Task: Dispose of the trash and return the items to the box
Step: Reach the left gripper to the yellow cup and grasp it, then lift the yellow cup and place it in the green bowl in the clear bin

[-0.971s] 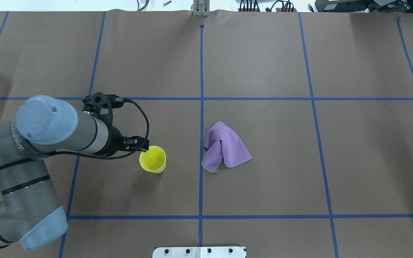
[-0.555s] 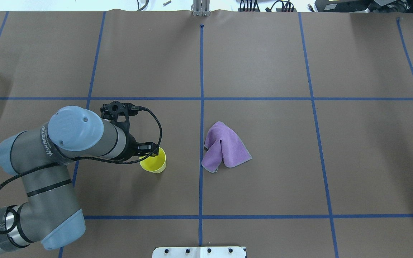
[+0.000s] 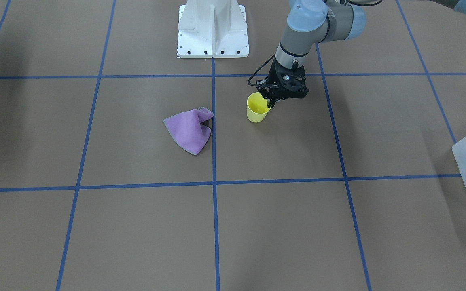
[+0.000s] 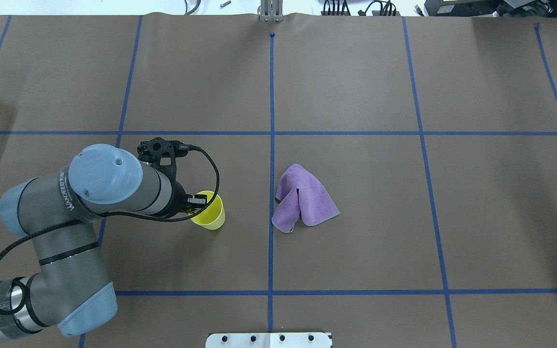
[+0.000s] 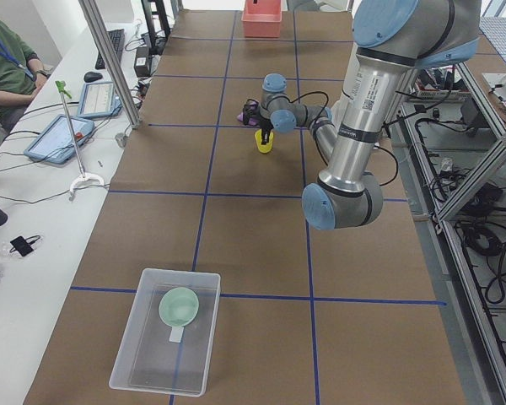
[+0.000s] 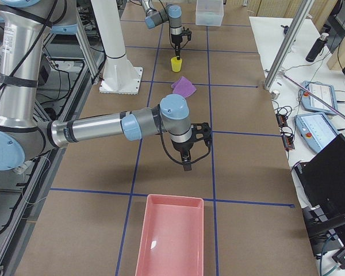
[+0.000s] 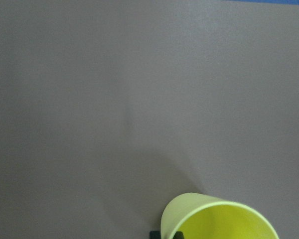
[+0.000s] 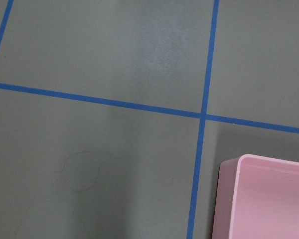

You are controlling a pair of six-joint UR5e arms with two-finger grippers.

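Note:
The yellow cup (image 4: 209, 212) stands left of the table's centre line, also seen in the front view (image 3: 257, 109) and small in the left view (image 5: 264, 141). My left gripper (image 4: 196, 200) is shut on the near side of its rim, one finger inside the cup; the left wrist view shows the cup (image 7: 219, 219) with a black fingertip (image 7: 162, 234) at its edge. The purple cloth (image 4: 304, 198) lies crumpled to the cup's right, apart from it. The frosted box (image 5: 128, 342) holds the pale green bowl (image 5: 180, 305). My right gripper (image 6: 187, 167) hangs over bare table; I cannot tell its state.
A pink bin (image 6: 172, 241) sits at the table's right end, its corner in the right wrist view (image 8: 269, 199). The white robot base (image 3: 212, 28) stands at the robot's edge. The box's wall (image 3: 465, 157) shows at the front view's right edge. A person (image 5: 4, 59) sits at a side desk.
My left arm moved down, bringing the gripper from above the cup onto its rim. The fingers closed on the rim and the cup shifted slightly. The cloth has not moved.

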